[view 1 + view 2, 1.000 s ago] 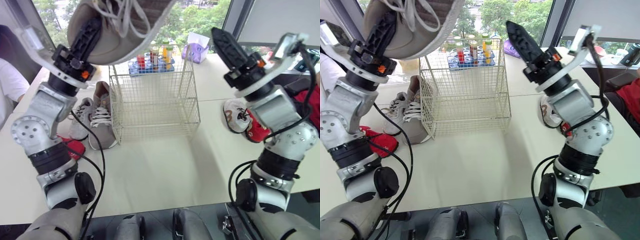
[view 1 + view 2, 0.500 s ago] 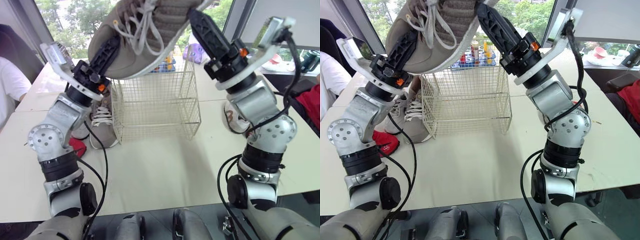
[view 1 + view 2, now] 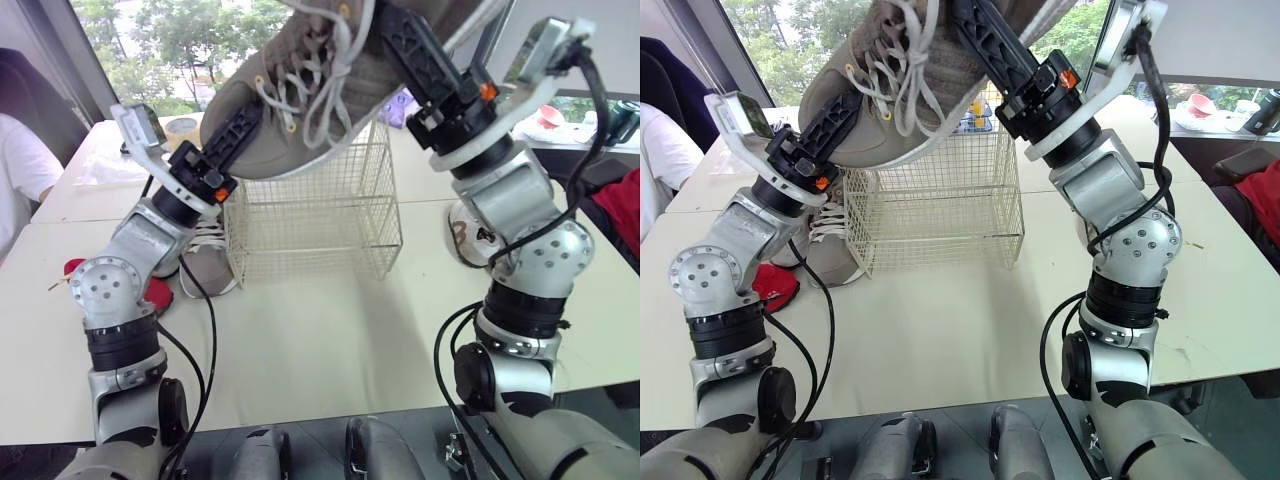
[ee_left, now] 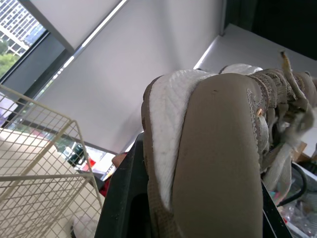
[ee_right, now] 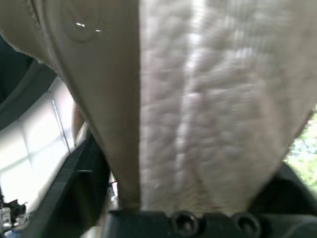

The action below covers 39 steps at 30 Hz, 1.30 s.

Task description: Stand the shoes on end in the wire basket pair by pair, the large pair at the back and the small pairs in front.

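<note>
Though bare before, right gripper [image 3: 405,45] (on shoe [image 3: 300,110])

Large tan shoe [image 3: 880,125] aloft over wire basket [image 3: 940,205], toe in left claw [image 3: 845,106], heel in right claw [image 3: 972,22].

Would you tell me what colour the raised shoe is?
The shoe is greyish beige, trimmed off-white; clearest in the left eye view.
</note>
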Tool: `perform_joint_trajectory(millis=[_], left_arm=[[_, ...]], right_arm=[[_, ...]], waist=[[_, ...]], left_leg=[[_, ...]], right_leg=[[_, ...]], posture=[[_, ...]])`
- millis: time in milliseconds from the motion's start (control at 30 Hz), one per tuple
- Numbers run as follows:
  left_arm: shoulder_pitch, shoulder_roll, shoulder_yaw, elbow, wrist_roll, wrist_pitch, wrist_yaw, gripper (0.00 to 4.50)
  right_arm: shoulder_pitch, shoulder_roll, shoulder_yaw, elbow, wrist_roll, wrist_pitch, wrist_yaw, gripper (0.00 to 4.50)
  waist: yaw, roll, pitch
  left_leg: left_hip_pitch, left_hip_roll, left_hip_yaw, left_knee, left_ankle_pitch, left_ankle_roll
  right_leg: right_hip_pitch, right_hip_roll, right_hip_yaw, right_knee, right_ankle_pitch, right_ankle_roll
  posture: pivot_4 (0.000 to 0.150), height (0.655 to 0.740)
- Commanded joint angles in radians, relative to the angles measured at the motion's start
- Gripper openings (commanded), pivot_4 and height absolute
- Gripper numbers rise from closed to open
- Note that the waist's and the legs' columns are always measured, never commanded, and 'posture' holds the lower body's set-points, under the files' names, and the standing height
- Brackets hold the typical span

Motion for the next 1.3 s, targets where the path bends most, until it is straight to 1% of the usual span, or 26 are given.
perform_joint_trajectory(millis=[33, 67, 133, 200, 267, 333, 400, 533, 567, 633, 700, 767, 900, 1067, 1200, 1300], left_arm=[[-0.008, 0.009, -0.007, -0.033, -0.001, -0.014, 0.008, 1.17], [-0.006, 0.010, -0.008, -0.035, -0.005, -0.012, 0.009, 1.70], [0.000, 0.016, -0.011, -0.042, -0.005, -0.008, 0.008, 2.50], [0.015, 0.040, -0.026, -0.055, 0.047, -0.009, 0.032, 3.59], [0.041, 0.083, -0.041, -0.077, 0.096, 0.001, 0.032, 4.46], [0.074, 0.128, -0.060, -0.114, 0.155, 0.000, 0.022, 4.46], [0.119, 0.169, -0.075, -0.181, 0.195, 0.002, 0.024, 4.46], [0.174, 0.204, -0.075, -0.311, 0.174, 0.011, 0.068, 4.46], [0.181, 0.210, -0.074, -0.329, 0.178, 0.009, 0.079, 4.46], [0.199, 0.244, -0.057, -0.385, 0.199, 0.008, 0.122, 4.46], [0.244, 0.314, -0.043, -0.447, 0.224, 0.029, 0.138, 4.46], [0.298, 0.369, -0.016, -0.495, 0.202, 0.043, 0.143, 4.46], [0.396, 0.423, 0.036, -0.550, 0.168, 0.039, 0.173, 4.46], [0.490, 0.408, 0.048, -0.596, 0.139, 0.006, 0.227, 4.46], [0.516, 0.404, 0.035, -0.602, 0.149, -0.009, 0.234, 4.46], [0.517, 0.420, 0.036, -0.583, 0.164, -0.016, 0.222, 4.46]], right_arm=[[-0.039, -0.004, 0.007, -0.035, 0.044, -0.005, 0.010, 1.85], [-0.043, -0.005, 0.006, -0.031, 0.050, 0.000, 0.005, 1.80], [-0.051, -0.009, 0.003, -0.018, 0.052, 0.002, -0.003, 1.79], [-0.072, -0.026, -0.006, 0.011, 0.044, 0.002, 0.002, 1.79], [-0.130, -0.053, -0.025, 0.081, -0.004, -0.034, 0.018, 1.79], [-0.191, -0.097, -0.034, 0.160, -0.068, -0.077, 0.073, 1.79], [-0.279, -0.170, -0.035, 0.294, -0.144, -0.130, 0.200, 1.79], [-0.455, -0.286, 0.011, 0.592, -0.313, -0.256, 0.467, 1.79], [-0.482, -0.303, 0.029, 0.646, -0.356, -0.287, 0.524, 1.79], [-0.558, -0.348, 0.104, 0.813, -0.496, -0.397, 0.682, 1.79], [-0.631, -0.370, 0.166, 0.981, -0.617, -0.507, 0.810, 1.79], [-0.680, -0.370, 0.210, 1.107, -0.711, -0.599, 0.894, 1.79], [-0.740, -0.354, 0.242, 1.277, -0.832, -0.726, 1.001, 1.79], [-0.775, -0.325, 0.270, 1.404, -0.960, -0.857, 1.038, 1.79], [-0.799, -0.299, 0.270, 1.469, -1.017, -0.861, 1.076, 1.79], [-0.813, -0.280, 0.261, 1.511, -1.046, -0.822, 1.092, 1.79]], waist=[[-0.001, 0.000, 0.000], [-0.001, 0.000, 0.000], [-0.001, 0.000, 0.000], [-0.001, 0.000, 0.000], [-0.003, 0.000, 0.000], [-0.003, 0.000, 0.000], [-0.003, 0.001, 0.000], [0.002, 0.000, 0.001], [-0.001, 0.000, 0.001], [-0.005, 0.000, 0.001], [-0.010, 0.000, 0.001], [-0.014, 0.001, 0.001], [-0.008, 0.001, 0.001], [-0.001, 0.002, 0.002], [-0.003, 0.002, 0.002], [-0.003, 0.002, 0.002]], left_leg=[[0.000, 0.000, 0.000, 0.000, 0.000, 0.000], [0.000, 0.000, 0.000, 0.000, 0.000, 0.000], [0.000, 0.000, 0.000, 0.000, 0.000, 0.000], [0.000, 0.000, 0.000, 0.000, 0.000, 0.000], [0.000, 0.000, 0.000, 0.000, 0.000, 0.000], [0.000, 0.000, 0.001, 0.000, 0.000, 0.000], [0.000, 0.000, 0.001, -0.001, 0.000, 0.000], [-0.002, 0.000, 0.001, -0.001, -0.001, 0.002], [-0.002, 0.000, 0.001, -0.001, -0.002, 0.003], [-0.002, 0.000, 0.001, -0.001, -0.002, 0.003], [-0.001, 0.000, 0.002, -0.002, -0.002, 0.004], [-0.001, 0.001, 0.005, -0.003, -0.002, 0.004], [-0.001, 0.002, 0.005, -0.003, -0.002, 0.003], [-0.002, 0.001, 0.004, -0.003, -0.002, 0.003], [-0.002, 0.001, 0.004, -0.002, -0.002, 0.002], [-0.002, 0.001, 0.004, -0.003, 0.001, -0.003]], right_leg=[[0.000, 0.000, 0.000, 0.000, 0.000, 0.000], [0.000, 0.000, 0.000, 0.000, 0.000, 0.000], [0.000, 0.000, 0.000, 0.000, 0.000, 0.000], [0.000, 0.000, 0.000, 0.000, 0.000, 0.000], [-0.001, 0.000, 0.000, 0.000, 0.000, 0.000], [-0.001, 0.000, 0.000, 0.000, 0.000, 0.000], [-0.001, 0.000, 0.000, 0.000, 0.000, 0.000], [-0.002, 0.000, 0.000, -0.003, 0.000, 0.000], [-0.002, 0.000, 0.000, -0.004, 0.000, 0.000], [-0.001, 0.000, 0.001, -0.005, 0.000, 0.000], [-0.001, 0.000, 0.001, -0.005, 0.000, 0.000], [-0.003, 0.001, 0.003, -0.005, 0.000, 0.000], [-0.004, 0.001, 0.003, -0.004, 0.000, 0.000], [-0.004, 0.000, 0.003, -0.006, 0.000, 0.000], [-0.003, 0.000, 0.003, -0.007, 0.000, 0.000], [-0.003, 0.000, 0.002, -0.007, 0.000, 0.000]], posture=[[0.150, 0.7400], [0.150, 0.7400], [0.150, 0.7400], [0.150, 0.7400], [0.150, 0.7400], [0.150, 0.7400], [0.150, 0.7400], [0.150, 0.7400], [0.150, 0.7400], [0.150, 0.7400], [0.150, 0.7400], [0.150, 0.7400], [0.150, 0.7400], [0.150, 0.7400], [0.150, 0.7400], [0.150, 0.7400]])
